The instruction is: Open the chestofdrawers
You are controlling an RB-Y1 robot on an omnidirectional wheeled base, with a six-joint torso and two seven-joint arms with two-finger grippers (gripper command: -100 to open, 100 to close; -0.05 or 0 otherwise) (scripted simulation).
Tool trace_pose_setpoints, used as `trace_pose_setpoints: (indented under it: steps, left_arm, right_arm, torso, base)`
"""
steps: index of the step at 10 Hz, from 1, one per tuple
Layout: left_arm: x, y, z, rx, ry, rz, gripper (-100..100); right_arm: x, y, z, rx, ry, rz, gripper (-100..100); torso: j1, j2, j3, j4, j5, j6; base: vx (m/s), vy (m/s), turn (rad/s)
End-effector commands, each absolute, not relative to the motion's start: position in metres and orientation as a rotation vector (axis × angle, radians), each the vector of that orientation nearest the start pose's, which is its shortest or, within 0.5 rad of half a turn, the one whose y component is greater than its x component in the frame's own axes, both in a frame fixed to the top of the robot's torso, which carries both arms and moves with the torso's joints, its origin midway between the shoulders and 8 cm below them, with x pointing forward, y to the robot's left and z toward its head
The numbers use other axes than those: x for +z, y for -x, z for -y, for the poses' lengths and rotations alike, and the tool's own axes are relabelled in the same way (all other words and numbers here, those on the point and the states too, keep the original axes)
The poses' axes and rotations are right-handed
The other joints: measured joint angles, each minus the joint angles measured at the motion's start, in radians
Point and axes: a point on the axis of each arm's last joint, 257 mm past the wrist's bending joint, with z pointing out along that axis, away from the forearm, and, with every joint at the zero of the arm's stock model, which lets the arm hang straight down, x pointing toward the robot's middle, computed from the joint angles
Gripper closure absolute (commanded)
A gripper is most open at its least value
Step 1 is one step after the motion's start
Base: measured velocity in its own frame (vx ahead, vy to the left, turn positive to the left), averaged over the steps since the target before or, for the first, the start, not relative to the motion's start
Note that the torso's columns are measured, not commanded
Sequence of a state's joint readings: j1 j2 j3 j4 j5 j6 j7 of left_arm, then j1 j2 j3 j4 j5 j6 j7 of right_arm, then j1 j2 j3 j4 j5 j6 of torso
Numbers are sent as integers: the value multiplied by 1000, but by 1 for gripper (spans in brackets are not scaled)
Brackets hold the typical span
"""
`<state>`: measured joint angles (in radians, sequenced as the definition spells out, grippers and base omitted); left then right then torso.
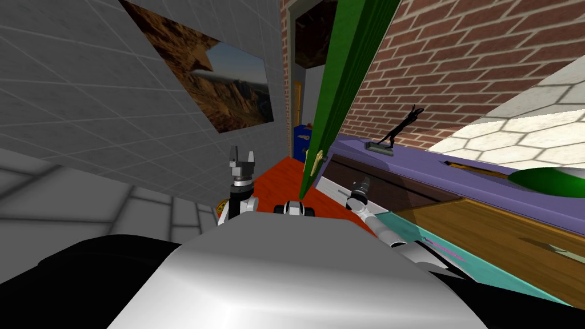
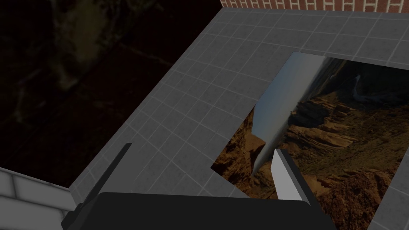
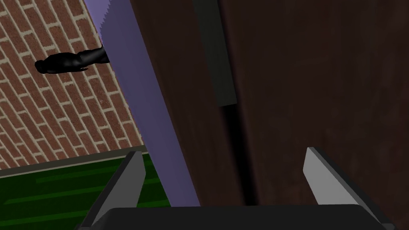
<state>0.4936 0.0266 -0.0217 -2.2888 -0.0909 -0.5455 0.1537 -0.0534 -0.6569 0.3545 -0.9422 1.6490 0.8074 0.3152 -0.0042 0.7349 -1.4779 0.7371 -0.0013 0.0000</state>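
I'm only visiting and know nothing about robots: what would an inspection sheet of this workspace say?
Surface: purple-topped chest of drawers, against a red brick wall.
Job's things: dark brown drawer front with a dark grey bar handle, not gripped.
Clutter: black figurine and green rounded object on the top.
Grippers: right gripper open, facing the drawer front; left gripper open, raised toward the wall.
Cables: nothing seen.
Surroundings: open green door, canyon picture on a grey tiled wall, red floor.

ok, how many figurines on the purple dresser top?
1. The black figurine stands at the purple top's far end, by the brick wall. The top runs off frame, so others may be hidden.
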Motion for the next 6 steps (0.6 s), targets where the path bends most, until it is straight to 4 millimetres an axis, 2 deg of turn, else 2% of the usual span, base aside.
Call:
trace_pose_setpoints:
  steps: [1, 5, 6]
  left_arm:
    - [37, -338, -255, -1430, 593, -615, 0]
    - [37, -338, -255, -1430, 593, -615, 0]
    - [37, -338, -255, -1430, 593, -615, 0]
  right_arm:
    - [-299, -447, 587, -1512, 648, -1653, -100]
    - [-294, -458, 600, -1479, 651, -1685, -100]
    - [-294, -456, 598, -1485, 649, -1679, -100]
  torso:
    - [2, 1, 1, 0, 1, 0]
    - [5, 4, 3, 1, 2, 0]
    - [4, 4, 2, 1, 1, 0]
  base:
    - [79, -88, 38]
    - [60, -68, 48]
    - [24, -32, 11]
